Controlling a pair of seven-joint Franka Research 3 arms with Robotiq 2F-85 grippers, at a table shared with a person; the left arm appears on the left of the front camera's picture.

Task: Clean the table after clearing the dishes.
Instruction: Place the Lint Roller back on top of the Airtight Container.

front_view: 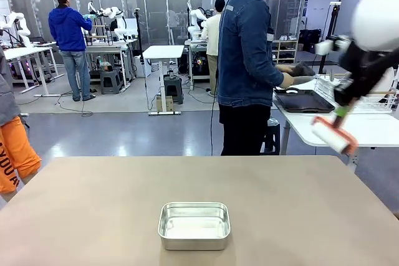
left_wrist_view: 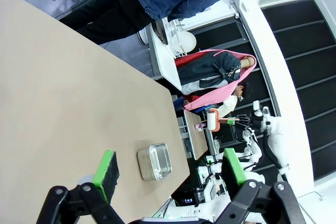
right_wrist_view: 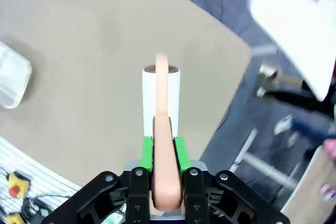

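The table [front_view: 93, 216] is seen spread across the lower part of the front view, its beige-brown top bare apart from a small steel pan [front_view: 194, 225] set near the middle, close to the robot's edge. In the left wrist view the left gripper [left_wrist_view: 170, 174] is shown with its green-padded fingers [left_wrist_view: 106, 170] spread wide and nothing between them; it is held above the table, with the steel pan [left_wrist_view: 155, 161] seen between the two pads, farther off and lower down. Behind the table's far edge a person in a denim jacket [front_view: 246, 48] is turned towards a smaller white side table [front_view: 349, 126], on which a dark tray [front_view: 303, 100] is set; the person's hands are at that side table. At the right of the front view the right gripper [front_view: 341, 109] is held in the air above and beyond the table's far right corner, well apart from the tabletop. Its jaws are pressed onto the peach-coloured handle of a lint roller [front_view: 333, 136], whose white roll hangs below and to the left of the gripper. In the right wrist view the lint roller [right_wrist_view: 161, 100] is pinched between the green pads [right_wrist_view: 147, 153], and its roll points out over the table's [right_wrist_view: 79, 51] corner.
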